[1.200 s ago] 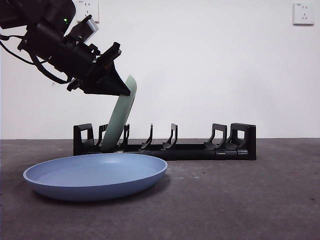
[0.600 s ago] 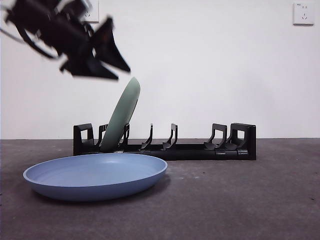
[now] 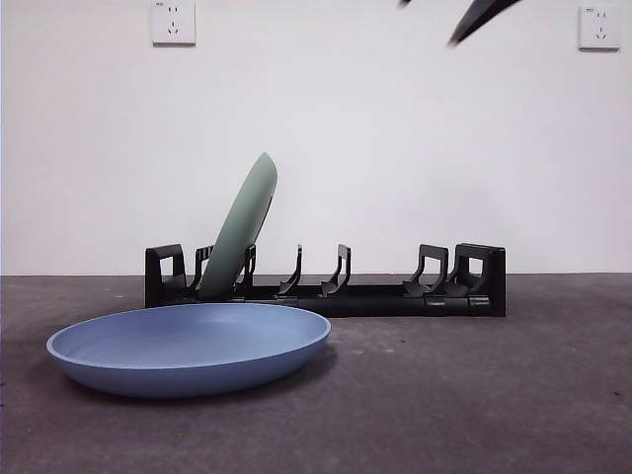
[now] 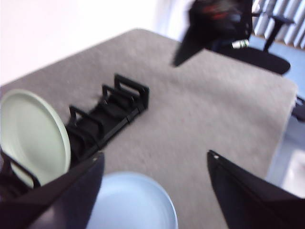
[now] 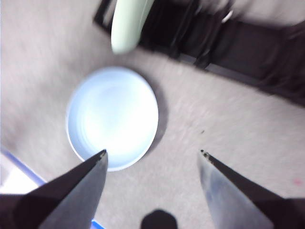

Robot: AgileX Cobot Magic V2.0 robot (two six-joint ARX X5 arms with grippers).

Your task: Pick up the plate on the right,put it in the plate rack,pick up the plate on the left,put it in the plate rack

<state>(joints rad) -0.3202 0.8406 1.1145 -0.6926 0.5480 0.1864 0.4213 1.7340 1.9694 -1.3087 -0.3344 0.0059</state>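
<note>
So: green plate [image 3: 240,229] in plate rack [image 3: 326,283], blue plate [image 3: 188,347] on table; both claws agape.

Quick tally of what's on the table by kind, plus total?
Plates: 2, a green plate standing tilted in the rack and a blue plate flat on the table.
Plate racks: 1, the black plate rack.
Total: 3.
</note>
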